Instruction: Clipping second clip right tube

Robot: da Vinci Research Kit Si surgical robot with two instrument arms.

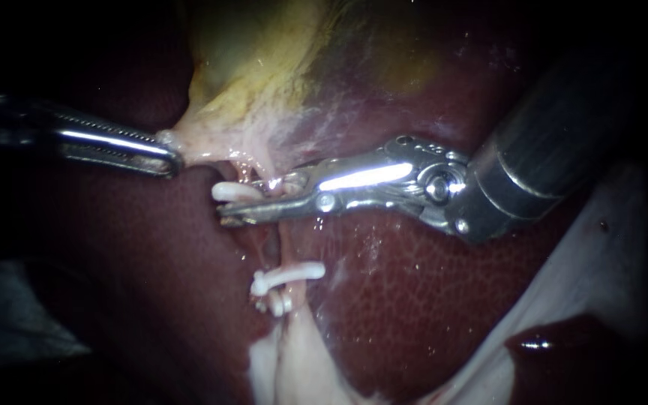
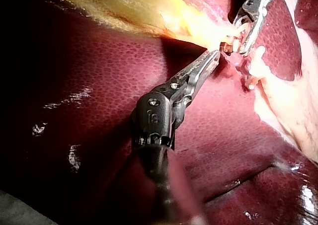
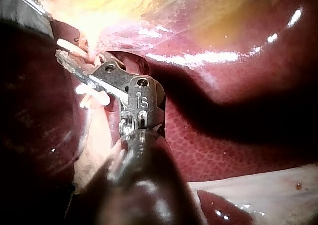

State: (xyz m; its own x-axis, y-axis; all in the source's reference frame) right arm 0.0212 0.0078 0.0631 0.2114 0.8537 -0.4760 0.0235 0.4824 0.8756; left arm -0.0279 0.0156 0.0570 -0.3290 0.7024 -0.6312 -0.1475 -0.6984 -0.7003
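Observation:
My right instrument (image 1: pixel 238 201) comes in from the upper right, its jaws open around the thin pinkish tube (image 1: pixel 285 247), beside a white clip just below the gallbladder (image 1: pixel 249 67). Lower on the same tube sits another white clip (image 1: pixel 288 276), with a further white piece (image 1: pixel 279 301) under it. My left instrument (image 1: pixel 168 152) is shut on the pale edge of gallbladder tissue (image 1: pixel 204 142) and holds it out to the left. In the right wrist view the upper clip (image 3: pixel 66 44) lies just above the right instrument's jaw tip (image 3: pixel 74 61).
Dark red liver (image 1: pixel 414 300) lies all around the tube. White fatty tissue (image 1: pixel 594 277) runs along the lower right. In the left wrist view the left instrument (image 2: pixel 212 57) grips yellow tissue, with the right instrument (image 2: pixel 244 34) just ahead of it.

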